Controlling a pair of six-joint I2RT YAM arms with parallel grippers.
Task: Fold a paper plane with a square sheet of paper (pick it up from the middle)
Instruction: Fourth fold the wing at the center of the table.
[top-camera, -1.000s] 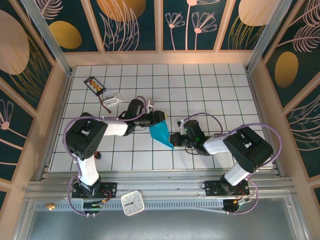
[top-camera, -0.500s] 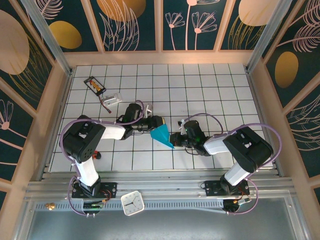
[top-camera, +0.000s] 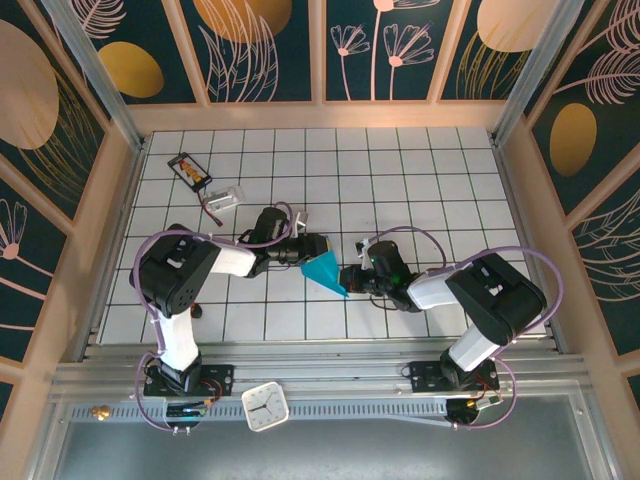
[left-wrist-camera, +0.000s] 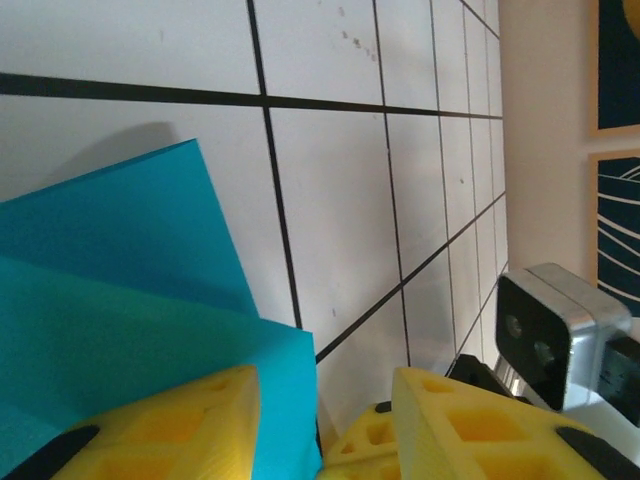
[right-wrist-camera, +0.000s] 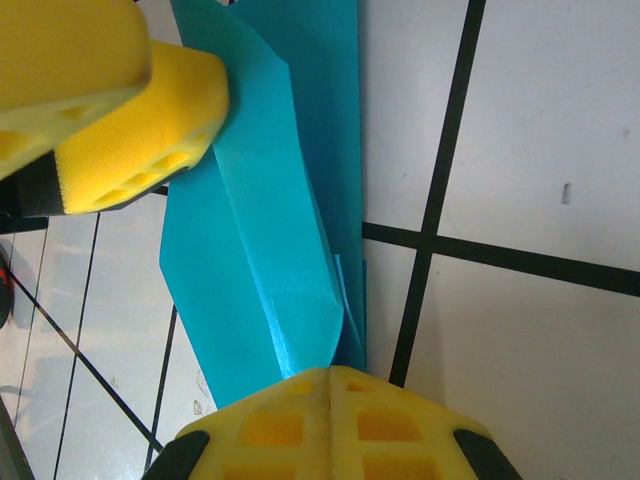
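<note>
on the tiles (top-camera: 400, 180) near the middle, the folded paper (top-camera: 324, 270) has its pointed end clamped in the right gripper (right-wrist-camera: 330, 378), its wide end touching one finger of the left gripper (left-wrist-camera: 322, 400), whose jaws stand apart.

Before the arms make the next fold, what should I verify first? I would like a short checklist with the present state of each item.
1. Right gripper shut on the narrow end of the teal paper: ok.
2. Left gripper closed on the wide end: not ok; its jaws stand apart, with one finger against the paper.
3. Folded layers lying on one another: ok, seen from the right wrist.
4. Paper flat on the table or lifted: cannot tell.
5. Black card away from the work: ok, it lies near the far left corner.
</note>
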